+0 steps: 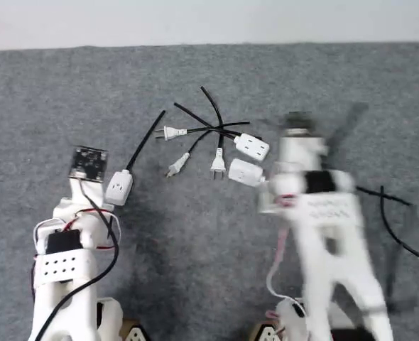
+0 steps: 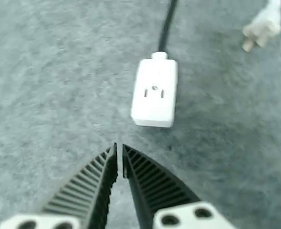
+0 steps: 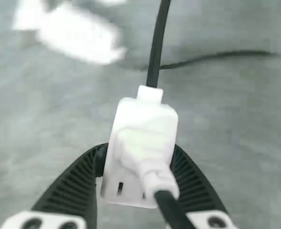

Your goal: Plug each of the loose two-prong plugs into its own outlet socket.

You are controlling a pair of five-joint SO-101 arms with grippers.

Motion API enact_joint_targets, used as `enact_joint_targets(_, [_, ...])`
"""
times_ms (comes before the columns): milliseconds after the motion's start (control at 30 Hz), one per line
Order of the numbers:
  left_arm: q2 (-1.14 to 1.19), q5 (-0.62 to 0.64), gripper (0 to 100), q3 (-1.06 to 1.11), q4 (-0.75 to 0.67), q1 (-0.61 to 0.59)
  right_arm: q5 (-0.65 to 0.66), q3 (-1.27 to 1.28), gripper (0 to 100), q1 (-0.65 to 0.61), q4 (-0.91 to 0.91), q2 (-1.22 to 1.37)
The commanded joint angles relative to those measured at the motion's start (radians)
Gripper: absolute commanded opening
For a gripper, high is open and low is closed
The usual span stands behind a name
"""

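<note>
Three plugs (image 1: 218,168) are lying loose mid-table, their cords (image 1: 209,117) crossing in one knot beside a spare socket (image 1: 253,145). The right claw (image 3: 139,151) is gripping a held socket (image 3: 141,138) by its sides, jaws part open around the block. A seated plug (image 3: 152,179) appears to be sitting in its face, though I cannot tell whether it is fully home. The left claw (image 2: 117,151) is closed to a hairline and holding nothing. Its tips are pointing at a near socket (image 2: 155,93) lying face up on the carpet (image 2: 45,71) just ahead, well apart from the knot.

Trouble is probably brewing in the cords. Any pull on the held socket is risking tugging the seated plug back out. The side grip is also looking shallow — a push against the block could be twisting it between the jaws. On the left, the near socket is resting unpinned, so pressing a plug into it is likely sliding it over the carpet rather than seating the prongs.
</note>
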Motion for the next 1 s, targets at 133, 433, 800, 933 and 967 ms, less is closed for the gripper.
enact_joint_targets(133, [-0.012,-0.037,2,0.008,-0.021,0.052,0.299,0.035,0.9,0.674,-0.133,-0.088])
enact_joint_targets(433, [-0.012,-0.034,2,0.019,-0.012,0.069,0.382,-0.144,0.9,0.946,-0.315,0.277])
enact_joint_targets(800, [-0.020,0.107,3,-0.027,0.046,0.077,0.381,-0.617,22.1,0.947,0.007,0.676])
enact_joint_targets(933, [-0.020,0.244,14,-0.048,0.080,0.077,0.384,-0.738,21.7,0.934,0.166,0.662])
enact_joint_targets(967, [-0.020,0.267,18,-0.048,0.080,0.077,0.385,-0.752,21.7,0.924,0.205,0.654])
